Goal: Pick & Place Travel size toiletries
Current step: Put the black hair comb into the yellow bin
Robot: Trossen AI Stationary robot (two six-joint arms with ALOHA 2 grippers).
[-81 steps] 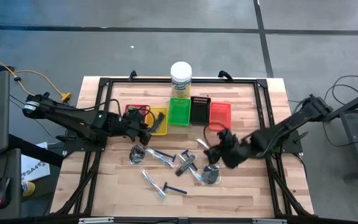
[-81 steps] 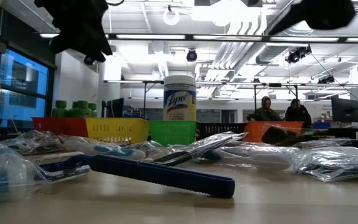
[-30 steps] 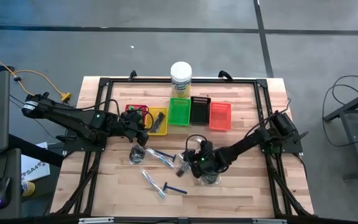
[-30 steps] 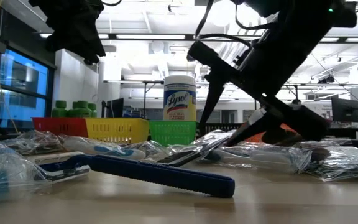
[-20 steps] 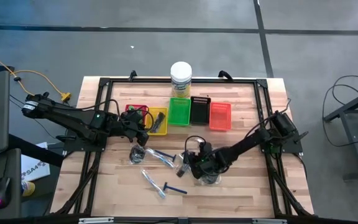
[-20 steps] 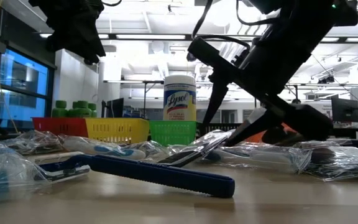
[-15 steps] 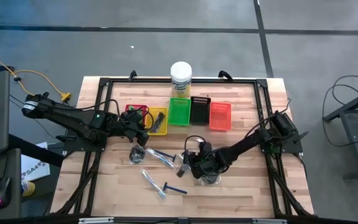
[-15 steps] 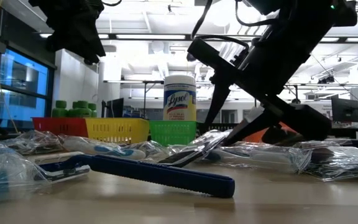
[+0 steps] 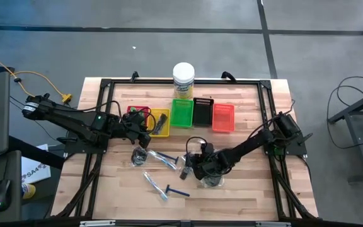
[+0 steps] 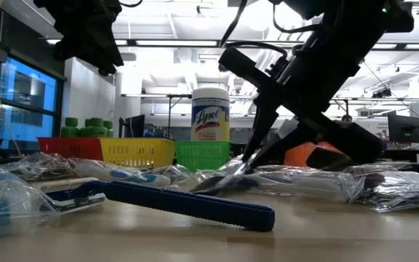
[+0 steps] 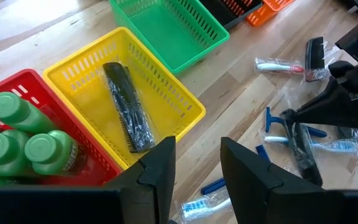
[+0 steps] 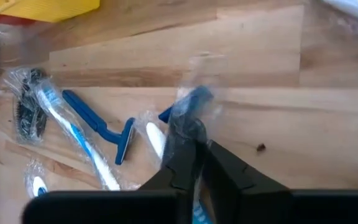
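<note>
Fingers of the right gripper (image 9: 190, 165) were down among the wrapped toiletries at the middle of the table (image 9: 251, 195) in the high view, while the left gripper (image 9: 149, 137) hung just short of the yellow tray (image 9: 161, 122), beside the red tray (image 9: 136, 112).

From table height, the right fingers (image 10: 257, 149) came to a point on a clear-wrapped item (image 10: 228, 175), behind a dark-blue razor (image 10: 188, 204) lying in front. Green pots (image 10: 86, 128) showed above the red tray.

Past the left wrist, the left fingers (image 11: 160, 165) stood apart with nothing between them, above the yellow tray's edge; a wrapped black comb (image 11: 128, 106) lay in that tray.

Past the right wrist, the right fingers (image 12: 222, 165) were pinched together on a dark wrapped piece (image 12: 188, 134), with a toothbrush (image 12: 73, 134) and another razor (image 12: 101, 127) lying near on the wood.
</note>
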